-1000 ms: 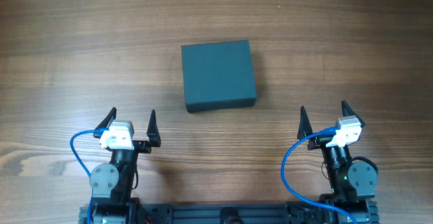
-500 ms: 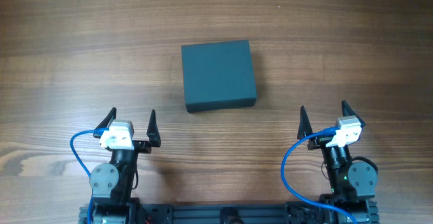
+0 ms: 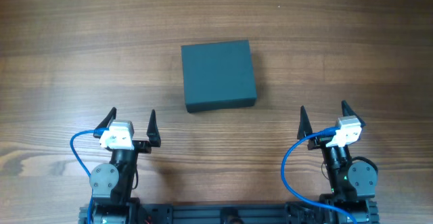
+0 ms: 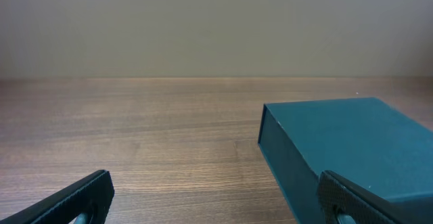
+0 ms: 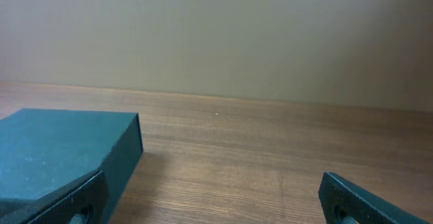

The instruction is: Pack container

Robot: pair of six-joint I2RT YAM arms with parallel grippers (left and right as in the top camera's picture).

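The container (image 3: 218,75) is a dark teal-grey box with its lid shut, lying flat on the wooden table near the middle. It also shows at the right in the left wrist view (image 4: 345,149) and at the left in the right wrist view (image 5: 64,153). My left gripper (image 3: 132,124) is open and empty, near the front edge, left of and in front of the box. My right gripper (image 3: 323,116) is open and empty, right of and in front of the box. Neither gripper touches the box.
The wooden table (image 3: 81,48) extends to all sides of the box. A plain beige wall (image 4: 216,28) stands behind the table's far edge. Blue cables loop by each gripper's wrist.
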